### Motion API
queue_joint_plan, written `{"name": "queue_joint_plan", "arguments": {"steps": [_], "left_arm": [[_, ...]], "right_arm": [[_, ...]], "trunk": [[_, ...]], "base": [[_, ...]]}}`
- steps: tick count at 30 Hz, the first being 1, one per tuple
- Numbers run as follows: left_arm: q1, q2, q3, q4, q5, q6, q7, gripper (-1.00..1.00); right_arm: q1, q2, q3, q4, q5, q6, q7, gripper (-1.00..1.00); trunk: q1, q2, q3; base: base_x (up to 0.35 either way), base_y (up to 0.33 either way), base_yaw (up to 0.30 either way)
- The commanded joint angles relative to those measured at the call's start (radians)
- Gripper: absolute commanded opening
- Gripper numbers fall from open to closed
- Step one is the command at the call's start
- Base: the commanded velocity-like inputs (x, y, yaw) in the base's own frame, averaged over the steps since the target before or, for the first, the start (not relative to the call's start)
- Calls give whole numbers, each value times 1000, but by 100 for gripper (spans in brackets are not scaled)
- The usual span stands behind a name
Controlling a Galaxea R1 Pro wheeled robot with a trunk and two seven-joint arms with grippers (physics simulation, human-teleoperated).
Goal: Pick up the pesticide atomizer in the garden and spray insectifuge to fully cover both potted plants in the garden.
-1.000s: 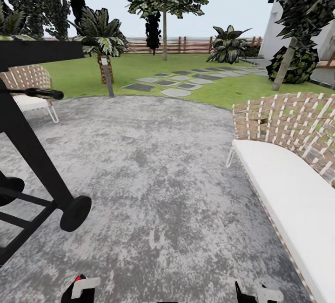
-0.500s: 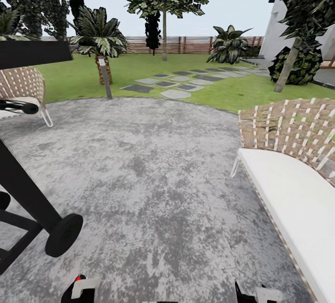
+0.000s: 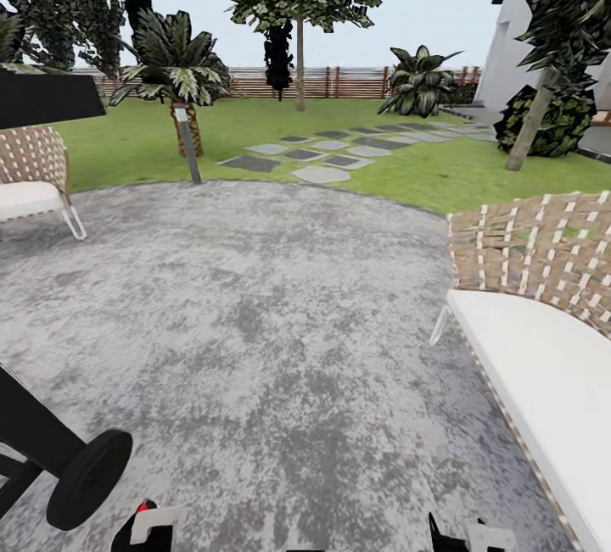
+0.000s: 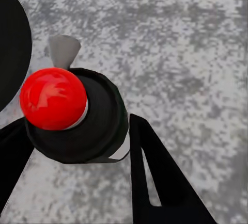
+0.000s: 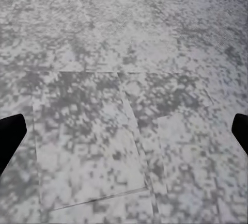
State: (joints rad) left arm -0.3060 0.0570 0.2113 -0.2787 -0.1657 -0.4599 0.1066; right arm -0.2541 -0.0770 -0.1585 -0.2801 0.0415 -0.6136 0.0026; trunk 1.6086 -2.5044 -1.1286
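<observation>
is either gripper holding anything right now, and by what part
One thing is held. The right gripper is open over bare stone patio; the left gripper has the black, red-topped atomizer between its fingers.

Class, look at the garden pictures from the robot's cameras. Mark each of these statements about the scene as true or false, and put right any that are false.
1. The robot stands on a mottled grey stone patio. True.
2. A woven bench with a white cushion is on the robot's right. True.
3. The right gripper holds a spray bottle. False: its jaws are wide apart over bare paving, with nothing between them.
4. A solid brick wall closes off the far end of the lawn. False: a brown slatted wooden fence runs there.
5. Flat stepping stones cross the lawn beyond the patio. True.
</observation>
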Motion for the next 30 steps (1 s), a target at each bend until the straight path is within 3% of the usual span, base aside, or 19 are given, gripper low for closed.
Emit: {"name": "queue_joint_plan", "arguments": {"steps": [1, 30], "left_arm": [[-1, 0, 3, 1, -11, -3, 5, -100], [-1, 0, 3, 1, -11, -3, 5, -100]], "right_arm": [[-1, 0, -4, 1, 4, -3, 0, 100], [-1, 0, -5, -1, 3, -4, -1, 100]], "trunk": [[0, 0, -1], [0, 0, -1]], "base": [[337, 0, 0], [337, 0, 0]]}}
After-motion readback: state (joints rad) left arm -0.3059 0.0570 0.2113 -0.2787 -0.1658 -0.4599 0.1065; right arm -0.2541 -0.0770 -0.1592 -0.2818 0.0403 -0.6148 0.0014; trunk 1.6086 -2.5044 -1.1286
